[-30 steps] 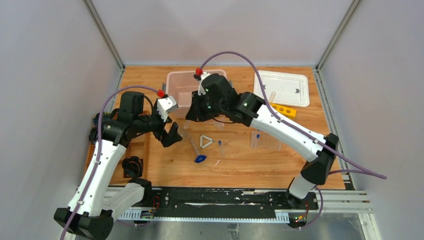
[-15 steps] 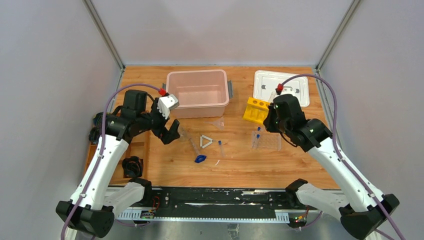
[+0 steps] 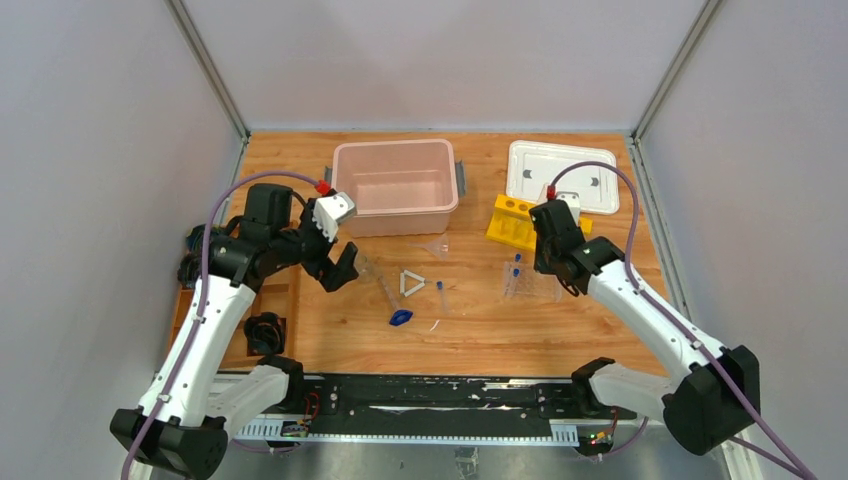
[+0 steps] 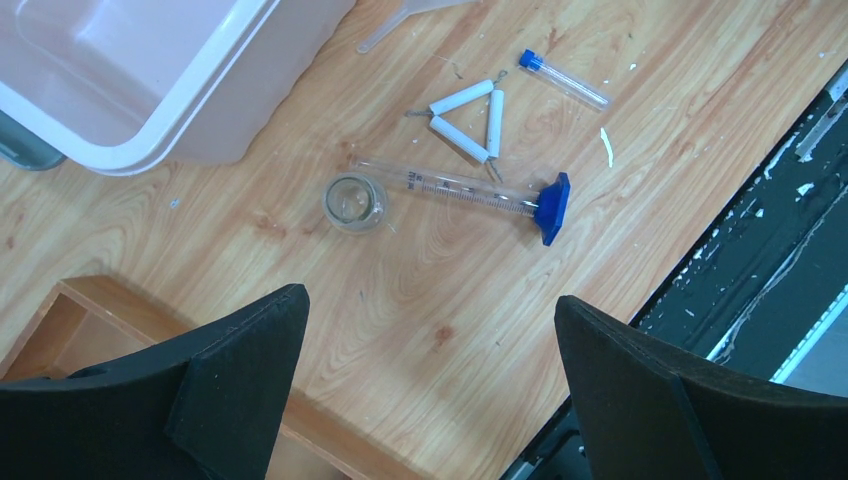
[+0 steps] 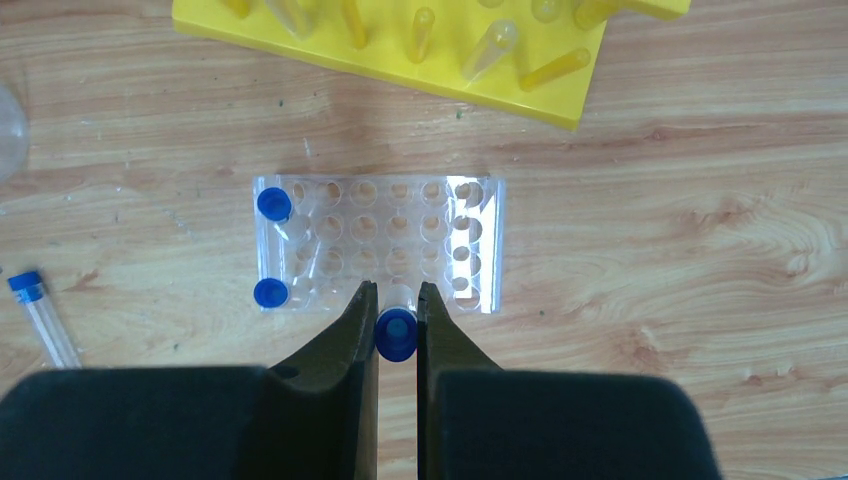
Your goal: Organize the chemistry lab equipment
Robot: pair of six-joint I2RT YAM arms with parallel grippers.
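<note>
The right arm has swung away from above the pink bin to the right of centre in the top view, while the left arm has barely shifted. The bin sits at upper centre on the wooden table, the white lid at upper right. Just below the lid's left end stands the yellow rack, and below that the clear rack.

The right gripper hangs over the clear rack's near edge, jaws pinched on a blue-capped tube. Two capped tubes already stand in the rack's left column.

The left gripper hovers at centre left with its jaws spread wide and nothing between them. In the upper half of its wrist view lie the small beaker, touching a clear graduated cylinder with a blue foot, then the white triangle, the funnel beside the bin, and a loose capped tube at upper right.
</note>
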